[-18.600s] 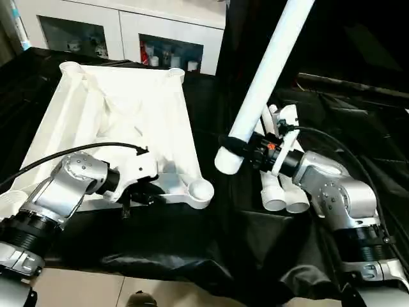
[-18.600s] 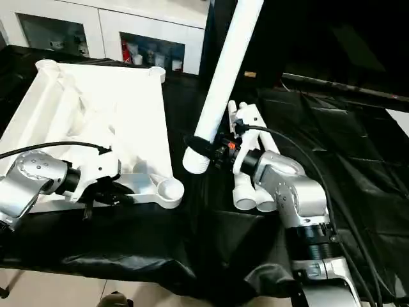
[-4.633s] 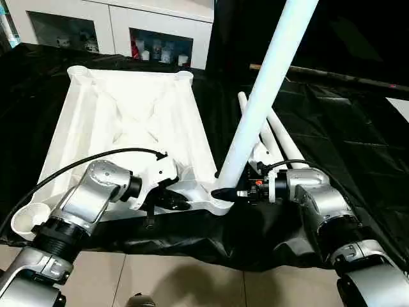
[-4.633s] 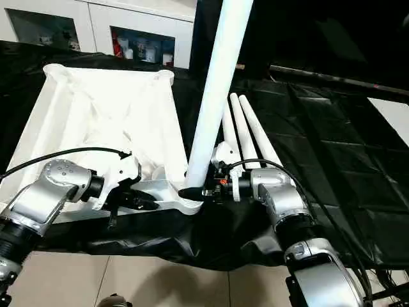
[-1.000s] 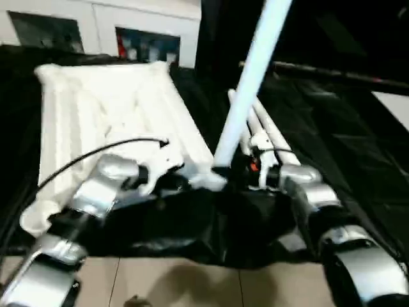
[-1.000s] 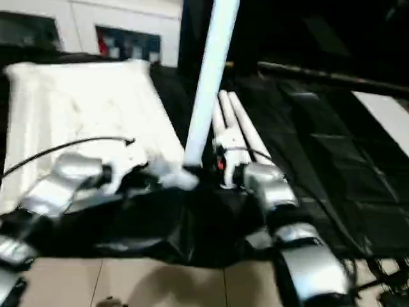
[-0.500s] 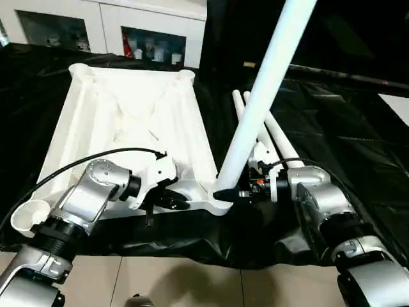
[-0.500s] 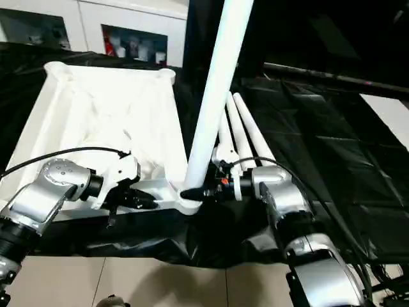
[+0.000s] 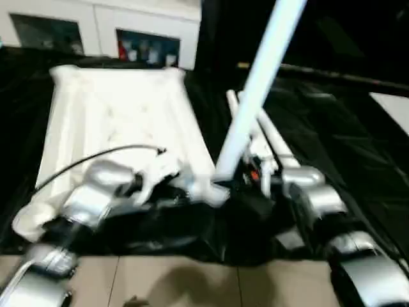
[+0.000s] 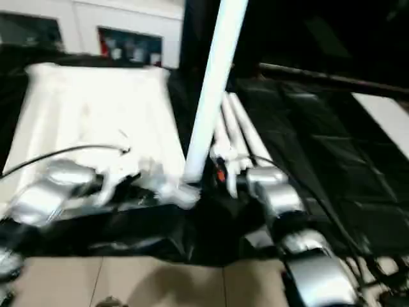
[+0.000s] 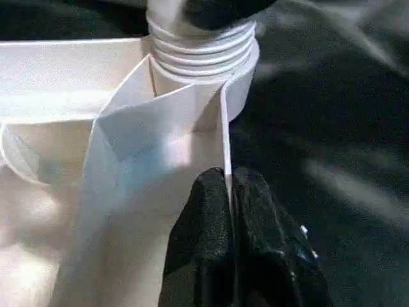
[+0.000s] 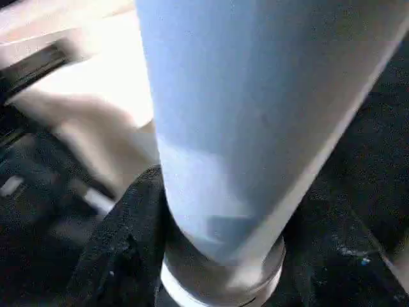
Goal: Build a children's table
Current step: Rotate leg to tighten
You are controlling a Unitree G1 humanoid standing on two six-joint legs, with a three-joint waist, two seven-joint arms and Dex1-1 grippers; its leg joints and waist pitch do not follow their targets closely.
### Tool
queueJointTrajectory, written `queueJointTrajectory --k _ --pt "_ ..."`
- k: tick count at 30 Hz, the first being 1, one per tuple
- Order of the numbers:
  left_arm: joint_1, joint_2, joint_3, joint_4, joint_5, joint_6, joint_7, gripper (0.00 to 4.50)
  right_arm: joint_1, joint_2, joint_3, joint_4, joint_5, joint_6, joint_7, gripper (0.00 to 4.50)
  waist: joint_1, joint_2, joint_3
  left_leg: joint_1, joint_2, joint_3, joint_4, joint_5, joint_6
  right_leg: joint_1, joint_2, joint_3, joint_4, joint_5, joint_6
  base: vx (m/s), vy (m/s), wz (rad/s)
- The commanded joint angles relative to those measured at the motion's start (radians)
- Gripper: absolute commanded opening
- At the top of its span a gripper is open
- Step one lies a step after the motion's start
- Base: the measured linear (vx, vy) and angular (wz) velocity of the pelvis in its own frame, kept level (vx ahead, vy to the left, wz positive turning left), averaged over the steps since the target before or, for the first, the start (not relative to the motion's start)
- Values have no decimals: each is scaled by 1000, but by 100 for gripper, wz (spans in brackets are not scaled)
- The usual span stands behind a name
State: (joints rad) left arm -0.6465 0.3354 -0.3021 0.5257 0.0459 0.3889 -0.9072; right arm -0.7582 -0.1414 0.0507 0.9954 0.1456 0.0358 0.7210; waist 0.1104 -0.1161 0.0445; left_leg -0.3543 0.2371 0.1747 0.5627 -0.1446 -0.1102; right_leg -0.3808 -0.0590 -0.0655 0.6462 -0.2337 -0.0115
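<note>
Left eye view: the tabletop [image 9: 115, 121] lies ribbed side up on the black-draped bench [image 9: 332, 141], its long axis running away from the robot. One leg [image 9: 255, 89] stands in the near right corner socket [image 11: 204, 70], rising and leaning to the right. The right hand [image 9: 238, 182] is clamped around its base, forearm reaching in level. The left hand [image 11: 231, 217], fingers together, pinches a thin tabletop rib [image 11: 225, 134] just beside that socket. Spare legs [image 9: 271, 137] lie pointing away.
</note>
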Motion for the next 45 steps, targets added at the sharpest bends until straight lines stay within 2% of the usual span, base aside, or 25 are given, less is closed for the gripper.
queueJointTrajectory --k 1,2,3,7,8,9,12,13,14,16,17,21,26,28,30,31,34,36,40,41,43,44,45 --pt "7 -6 33 47 -4 26 73 0 16 -23 -33 69 -19 35 -114 216 -1 16 -43 14 2 -3 -62 -320 -64 19 -81 48 -110 -381 -115 0 0 0" --pt "-13 -29 47 79 1 44 132 0 3 5 -49 95 -7 42 -176 213 -1 13 -47 9 2 -2 -60 -309 -52 23 -80 49 -107 -350 -117 0 0 0" --pt "-31 -51 56 109 8 53 184 0 -14 38 -70 129 8 47 -269 213 0 17 -45 10 1 -2 -62 -304 -54 20 -78 49 -106 -339 -119 0 0 0" --pt "-50 -75 61 139 22 58 236 0 -38 78 -107 175 42 45 -375 208 0 13 -50 6 2 -1 -62 -278 -51 24 -75 47 -98 -248 -125 0 0 0" --pt "-54 -84 51 145 38 46 246 0 -47 97 -99 188 35 29 -391 208 -1 7 -50 6 2 1 -61 -271 -45 24 -75 47 -97 -226 -128 0 0 0" --pt "-58 -90 49 155 47 37 252 0 -53 108 -92 200 21 15 -393 207 1 13 -51 7 1 1 -61 -262 -44 24 -75 48 -95 -208 -131 0 0 0" --pt "-66 -98 48 174 53 25 264 0 -63 119 -88 218 2 -4 -392 207 0 11 -48 8 1 2 -62 -286 -43 22 -74 48 -99 -224 -128 0 0 0" --pt "-57 -89 37 165 55 15 247 0 -60 119 -71 214 -15 -26 -354 207 0 11 -47 7 1 1 -62 -300 -42 22 -77 48 -102 -254 -123 0 0 0" --pt "-51 -82 30 158 56 8 235 0 -57 118 -58 212 -28 -43 -327 242 1 11 -47 7 2 0 -63 -308 -41 21 -78 48 -104 -275 -117 0 0 0" --pt "-45 -70 18 155 56 1 220 0 -59 117 -53 212 -39 -74 -311 276 1 10 -47 8 3 0 -63 -311 -40 20 -79 48 -104 -282 -116 0 0 0" --pt "-40 -61 13 151 50 -5 202 0 -63 115 -63 210 -27 -85 -282 278 2 12 -48 7 3 0 -63 -304 -40 21 -78 49 -103 -271 -118 0 0 0" --pt "-24 -44 8 127 36 -31 139 0 -63 99 -65 192 -4 -94 -177 317 -5 9 -49 1 2 1 -63 -277 -25 28 -76 48 -99 -229 -129 0 0 0" --pt "22 24 -11 44 -6 -70 -40 0 -10 2 -24 90 3 -103 167 317 -4 13 -50 1 6 3 -61 -252 1 31 -76 49 -97 -179 -158 0 0 0" --pt "28 34 -15 30 -16 -68 -67 0 1 -15 -15 70 3 -100 218 317 -3 12 -51 1 6 5 -61 -227 7 33 -73 48 -93 -139 -174 0 0 0" --pt "63 79 -39 -41 -56 -106 -197 0 33 -63 15 13 5 -89 337 317 0 16 -52 2 6 3 -60 -214 13 37 -73 45 -91 -106 -183 0 0 0" --pt "75 94 -47 -65 -66 -118 -239 0 42 -78 24 -4 4 -86 374 317 0 14 -51 1 5 5 -59 -206 17 36 -73 46 -90 -94 -192 0 0 0" --pt "116 161 -91 -160 -92 -93 -383 0 72 -117 50 -75 5 -64 477 317 3 20 -51 5 8 6 -61 -215 19 35 -72 46 -88 -83 -204 0 0 0" --pt "125 175 -100 -181 -97 -82 -413 0 82 -125 62 -102 7 -48 515 317 5 23 -50 9 8 7 -63 -210 13 32 -69 45 -86 -71 -212 0 0 0" --pt "133 193 -115 -204 -102 -69 -450 0 95 -132 79 -132 2 -41 557 317 11 22 -50 11 9 8 -63 -224 1 33 -72 46 -88 -93 -211 0 0 0" --pt "133 193 -117 -205 -98 -66 -449 0 99 -129 87 -141 -2 -41 569 317 12 18 -49 10 9 8 -63 -222 -3 32 -72 46 -88 -97 -207 0 0 0" --pt "134 193 -116 -208 -97 -65 -450 0 103 -130 90 -151 0 -36 575 317 14 19 -50 11 8 9 -62 -221 -5 32 -73 47 -88 -100 -204 0 0 0" --pt "138 195 -115 -216 -96 -65 -451 0 110 -130 94 -170 6 -23 583 317 15 15 -50 10 8 9 -62 -213 -5 34 -73 47 -87 -94 -202 0 0 0" --pt "138 195 -113 -216 -95 -65 -446 0 111 -130 95 -174 5 -23 581 317 17 16 -51 9 8 8 -62 -202 -4 35 -74 47 -85 -83 -200 0 0 0"
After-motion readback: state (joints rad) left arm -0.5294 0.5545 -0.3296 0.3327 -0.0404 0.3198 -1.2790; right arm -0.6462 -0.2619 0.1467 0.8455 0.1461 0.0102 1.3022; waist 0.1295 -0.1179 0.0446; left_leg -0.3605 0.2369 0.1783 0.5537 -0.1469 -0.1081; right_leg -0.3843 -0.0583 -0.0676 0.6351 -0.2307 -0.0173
